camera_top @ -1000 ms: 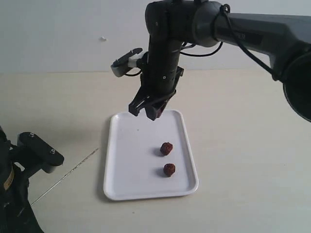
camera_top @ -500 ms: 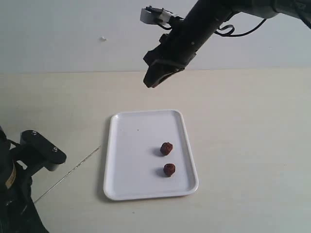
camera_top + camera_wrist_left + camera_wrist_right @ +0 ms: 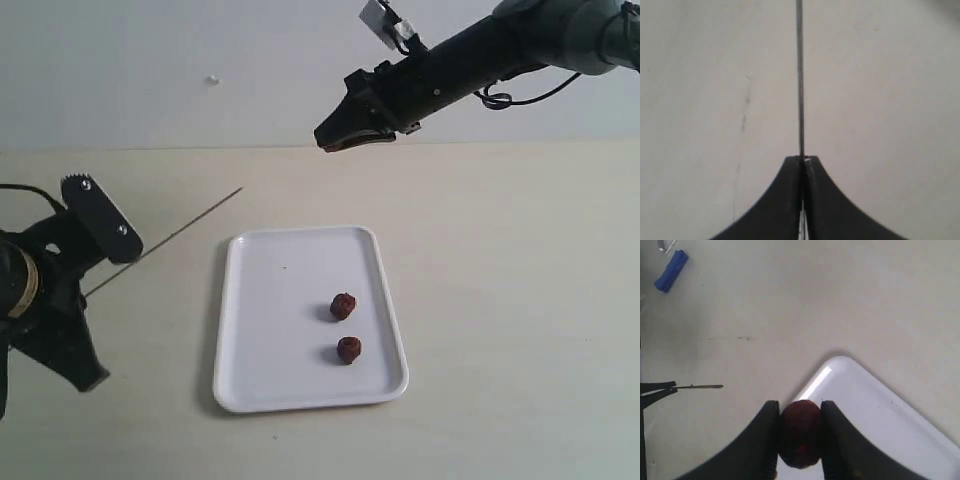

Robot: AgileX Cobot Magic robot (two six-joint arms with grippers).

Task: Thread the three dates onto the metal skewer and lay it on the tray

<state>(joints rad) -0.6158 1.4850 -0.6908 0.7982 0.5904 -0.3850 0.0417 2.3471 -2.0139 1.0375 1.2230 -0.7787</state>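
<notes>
The white tray (image 3: 275, 340) lies mid-table with two dark red dates (image 3: 343, 306) (image 3: 349, 350) on it. A third date (image 3: 800, 432) is pinched between the black fingers of my right gripper (image 3: 333, 141), which hangs high above the table beyond the tray's far edge. The tray corner (image 3: 875, 405) shows below it. My left gripper (image 3: 802, 159) is shut on the thin metal skewer (image 3: 190, 222), held off the table at the left. The rod (image 3: 800, 75) points up and to the right toward the right gripper. Its tip (image 3: 702, 386) shows in the right wrist view.
The left arm's body (image 3: 45, 300) is at the left edge of the view. A small blue object (image 3: 671, 271) lies on the beige table far from the tray. A pale wall stands behind the table.
My right gripper has risen from just over the tray's far end and swung up and right, carrying its date. The left arm has lifted the skewer and tilted it upward.
</notes>
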